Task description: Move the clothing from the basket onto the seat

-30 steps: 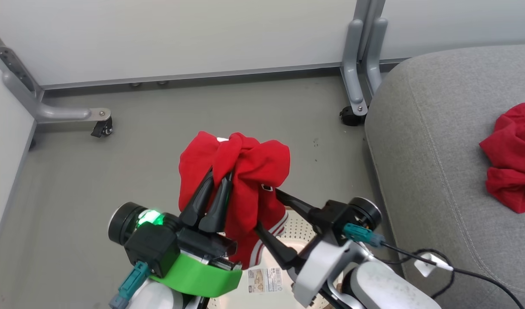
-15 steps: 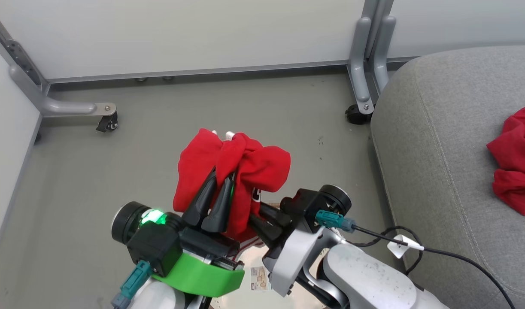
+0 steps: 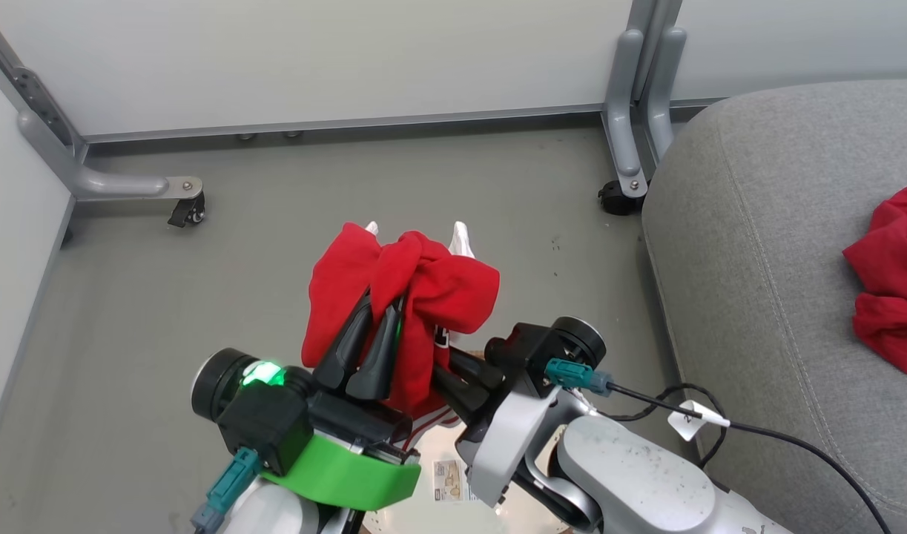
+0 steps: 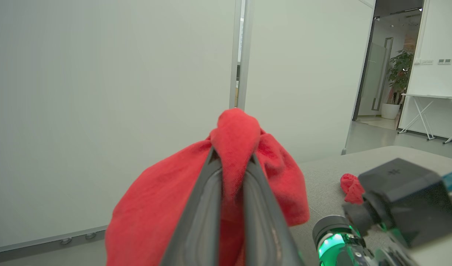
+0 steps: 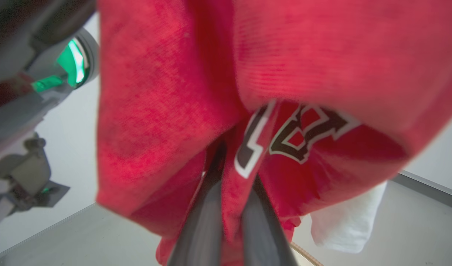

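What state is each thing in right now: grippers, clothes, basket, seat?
Left gripper, shut on the red garment.
Right gripper, shut on the red garment, lower down.
Red garment, held up, bunched, hanging from both grippers.
White piece, dangling behind the red garment.
Other red garment, crumpled on the seat.
Basket, below the arms, mostly hidden.
Seat, bearing one garment.

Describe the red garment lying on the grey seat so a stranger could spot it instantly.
Find the big grey seat on the right of the head view. A crumpled red garment lies near that view's right edge. Unlike the red bundle held up over the floor, it rests alone on the seat.
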Robot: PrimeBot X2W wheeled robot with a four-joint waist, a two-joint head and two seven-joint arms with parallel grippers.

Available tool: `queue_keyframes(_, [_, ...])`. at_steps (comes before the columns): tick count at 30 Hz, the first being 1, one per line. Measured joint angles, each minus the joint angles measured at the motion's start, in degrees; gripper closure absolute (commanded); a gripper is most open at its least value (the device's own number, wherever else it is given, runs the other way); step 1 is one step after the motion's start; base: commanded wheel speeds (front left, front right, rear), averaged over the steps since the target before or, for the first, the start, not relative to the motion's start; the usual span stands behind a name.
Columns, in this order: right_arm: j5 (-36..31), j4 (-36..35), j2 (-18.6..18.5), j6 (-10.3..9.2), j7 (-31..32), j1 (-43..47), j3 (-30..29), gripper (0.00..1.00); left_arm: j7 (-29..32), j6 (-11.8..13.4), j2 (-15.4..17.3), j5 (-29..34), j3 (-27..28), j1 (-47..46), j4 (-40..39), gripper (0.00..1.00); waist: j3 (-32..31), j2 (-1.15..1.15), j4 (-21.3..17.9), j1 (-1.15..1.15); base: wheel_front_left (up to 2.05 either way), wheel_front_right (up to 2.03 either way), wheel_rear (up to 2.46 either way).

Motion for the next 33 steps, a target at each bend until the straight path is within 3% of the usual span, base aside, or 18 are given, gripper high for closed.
queue_keyframes(8, [0.5, 0.9, 0.0, 0.0, -0.7, -0.9, 0.3, 1.0, 0.0, -0.4, 0.5, -0.1, -0.6, -0.1, 0.0, 1.0, 0.1, 0.0, 0.0, 0.0, 0.0, 0.0, 0.0])
queue_keyframes(10, [0.8, 1.0, 0.0, 0.0, -0.8, -1.0, 0.2, 1.0, 0.2, -0.5, 0.6, -0.2, -0.7, -0.2, -0.1, 0.51, 0.1, 0.0, 0.0, 0.0, 0.0, 0.0, 0.0])
queue_keyframes(11, [0.9, 1.1, -0.1, 0.0, -1.0, -1.0, 0.2, 1.0, 0.5, -0.5, 0.6, -0.4, -0.7, -0.2, -0.2, 0.0, 0.0, 0.0, 0.0, 0.0, 0.0, 0.0, 0.0])
queue_keyframes(20, [0.7, 1.9, -0.4, 0.0, -1.5, -2.1, -1.4, 1.0, 1.8, 1.0, 2.9, 1.8, -1.5, 0.8, -2.9, 0.0, -0.1, 0.0, 0.7, 0.0, 0.0, 0.0, 0.0])
queue_keyframes(33, [-0.6, 3.8, -1.9, 0.0, -1.7, -2.0, -5.6, 1.0, 5.4, 0.9, 6.0, 2.7, -4.9, 7.0, -1.4, 0.0, -0.6, 0.0, 1.8, 0.0, 0.0, 0.0, 0.0])
